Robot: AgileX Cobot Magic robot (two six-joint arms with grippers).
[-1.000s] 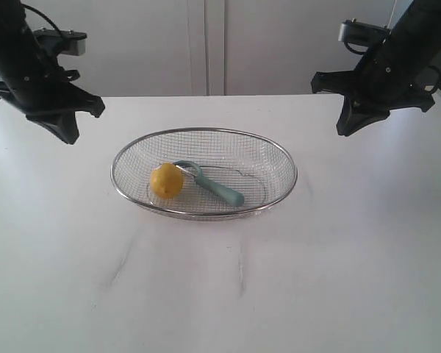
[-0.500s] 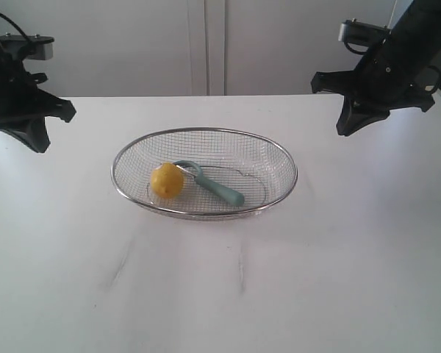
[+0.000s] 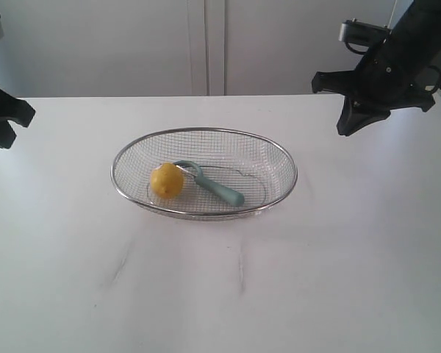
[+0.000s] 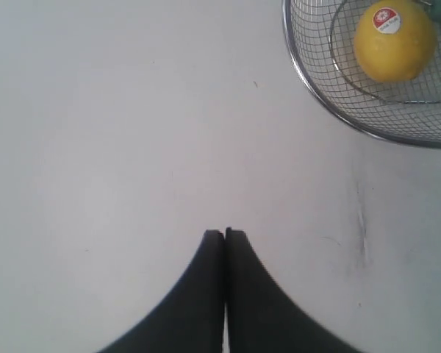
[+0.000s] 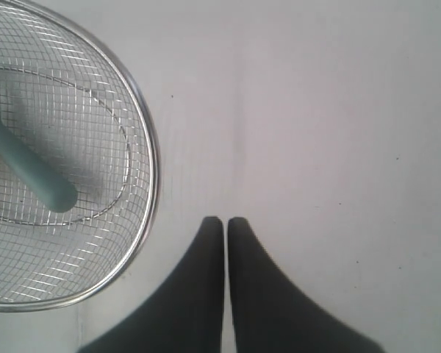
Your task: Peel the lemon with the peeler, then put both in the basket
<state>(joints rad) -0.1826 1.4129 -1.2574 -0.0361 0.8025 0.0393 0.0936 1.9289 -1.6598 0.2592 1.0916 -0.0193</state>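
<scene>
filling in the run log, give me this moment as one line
lemon in basket | peeler in basket | left gripper shut, empty | right gripper shut, empty

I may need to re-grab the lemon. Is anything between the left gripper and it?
Only the basket's mesh wall and rim: the lemon lies inside it, the peeler beyond it from the left gripper.

yellow lemon [image 3: 167,181] with red-and-white sticker, pale teal peeler [image 3: 217,187], silver wire-mesh basket [image 3: 204,136], white table [image 3: 279,279]

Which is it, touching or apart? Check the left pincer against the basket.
Apart. Left wrist view: bare table separates the shut left pincer from the basket.
</scene>
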